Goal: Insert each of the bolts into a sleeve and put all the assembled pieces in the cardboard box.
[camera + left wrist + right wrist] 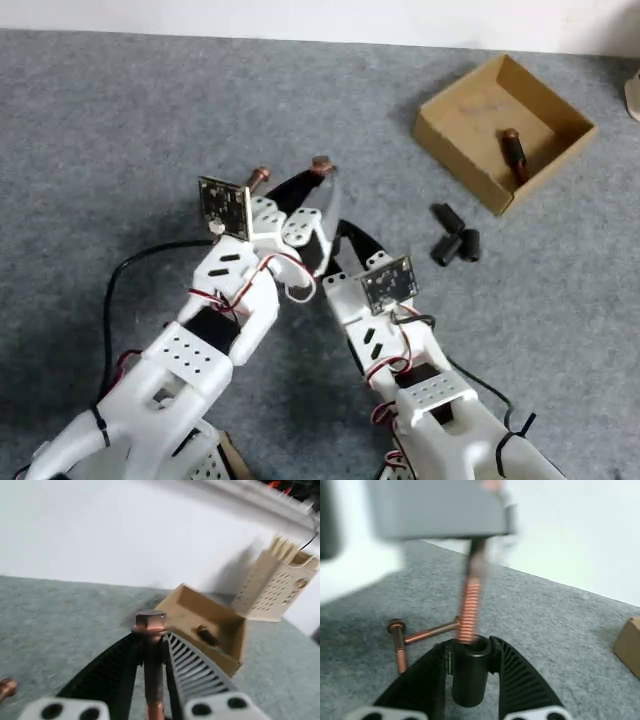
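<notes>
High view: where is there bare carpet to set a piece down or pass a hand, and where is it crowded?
Free: the wide carpet between the back wall and the left arm; the patch right of the right arm, short of the sleeves. Crowded: the centre, where the left gripper and right gripper meet, and the gap between sleeves and cardboard box.

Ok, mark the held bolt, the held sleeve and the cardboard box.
held bolt (150,621): left wrist view, hex head.
held sleeve (469,674): right wrist view, side wall.
cardboard box (478,112): high view, floor.

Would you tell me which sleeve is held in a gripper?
The sleeve in the right gripper, with a bolt at its mouth; the loose sleeves lie beside the box.
</notes>
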`<state>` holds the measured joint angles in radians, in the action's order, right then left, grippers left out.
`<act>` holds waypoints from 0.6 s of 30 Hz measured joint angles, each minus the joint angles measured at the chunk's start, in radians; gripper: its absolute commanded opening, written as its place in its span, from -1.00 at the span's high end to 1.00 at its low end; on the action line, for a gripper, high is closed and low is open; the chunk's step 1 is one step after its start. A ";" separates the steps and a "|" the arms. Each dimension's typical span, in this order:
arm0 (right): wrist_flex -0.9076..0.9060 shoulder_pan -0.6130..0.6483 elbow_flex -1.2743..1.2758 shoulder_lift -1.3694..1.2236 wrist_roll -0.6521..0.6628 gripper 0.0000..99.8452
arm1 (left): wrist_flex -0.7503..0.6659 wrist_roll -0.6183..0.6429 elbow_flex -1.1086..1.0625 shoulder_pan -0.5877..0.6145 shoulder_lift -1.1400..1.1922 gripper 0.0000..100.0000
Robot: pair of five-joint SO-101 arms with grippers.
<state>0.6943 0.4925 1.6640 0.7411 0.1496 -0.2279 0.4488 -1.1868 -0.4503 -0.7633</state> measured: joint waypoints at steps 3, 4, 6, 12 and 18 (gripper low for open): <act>0.000 -0.002 0.000 0.000 0.000 0.99 | 0.000 0.054 0.008 0.000 0.000 0.99; 0.000 -0.002 0.000 0.000 0.000 0.99 | 0.000 0.069 0.008 0.005 0.000 0.99; 0.000 -0.002 0.000 0.000 0.000 0.99 | 0.000 0.084 0.008 0.006 0.005 0.99; 0.000 -0.002 0.000 0.000 0.000 0.99 | 0.000 0.089 0.008 0.025 0.012 0.99; 0.000 -0.002 0.000 0.000 0.000 0.99 | 0.000 0.040 0.008 0.049 0.012 0.99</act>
<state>0.6943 0.4910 1.6640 0.7411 0.1496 -0.2279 0.4887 -1.1792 -0.4012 -0.7511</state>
